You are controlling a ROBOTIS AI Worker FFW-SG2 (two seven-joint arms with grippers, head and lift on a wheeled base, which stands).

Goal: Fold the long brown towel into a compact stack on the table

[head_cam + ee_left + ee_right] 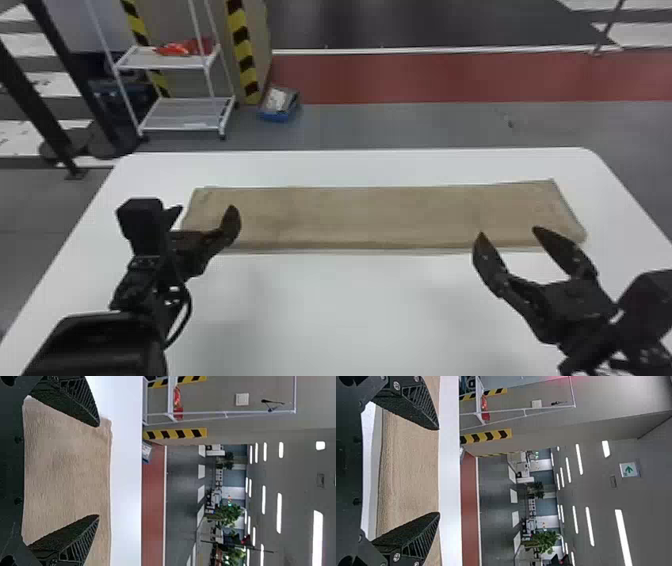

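Fingers: parted on both sides, nothing gripped; left gripper (98, 470) at the towel's left end, right gripper (439, 471) by its near edge toward the right end. Contact with cloth can't be told.
Step in hand: lining up for a fold across the length, by the look of it. Lengthwise folding is probably done; no compact stack is formed.
Next move: an end should be pinched through all layers, lifted and carried inward over the middle, edges kept in line. If only the top layer is caught, the strip will likely be skewed or opened.
Counter (325, 310): white, rounded far corners; towel carried on its far part, bare surface left in front and a narrower band behind.
Long brown towel (375, 215): laid flat as a long narrow strip, side to side; tan-brown, fine ribbed texture, mostly smooth, faint crosswise creases.
Near edge (350, 245): thick and rounded, fold-like; a thin lower layer is shown just beyond it.
Right end (560, 210): slanted in the head view, near corner rounded.
Left end (194, 212): slightly rumpled at the far corner, partly hidden by the left gripper.
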